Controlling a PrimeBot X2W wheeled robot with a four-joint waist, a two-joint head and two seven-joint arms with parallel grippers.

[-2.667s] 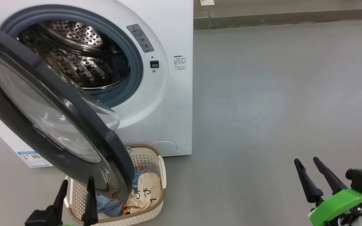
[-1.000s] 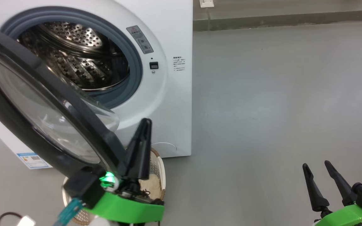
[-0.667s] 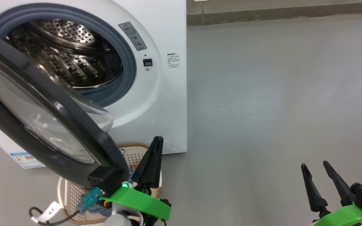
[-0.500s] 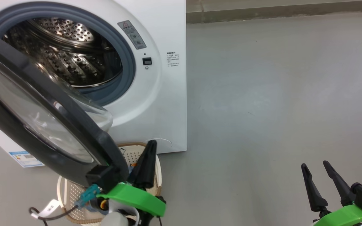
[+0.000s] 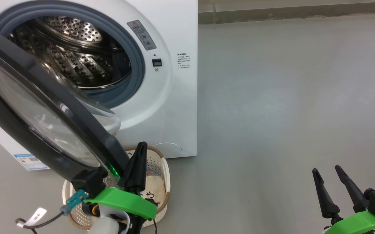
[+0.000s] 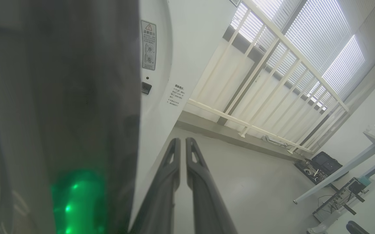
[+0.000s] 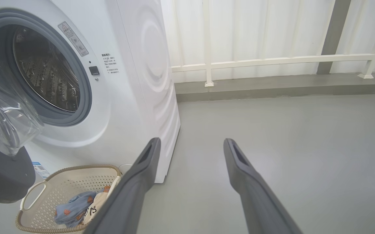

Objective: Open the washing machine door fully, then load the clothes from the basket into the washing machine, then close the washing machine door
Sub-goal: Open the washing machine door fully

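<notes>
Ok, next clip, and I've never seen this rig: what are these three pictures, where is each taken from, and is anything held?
This is a wheeled robot with two arms, each ending in a two-fingered gripper. The head view looks down from its head: a washing machine with its door swung open, and a basket of clothes on the floor below the door. The left gripper is shut on nothing, beside the door's lower edge, above the basket. The right gripper hangs open and empty over the floor. The left wrist view looks along that arm's shut fingers, the dark door rim beside them. The right wrist view looks between its spread fingers toward the machine and basket.
</notes>
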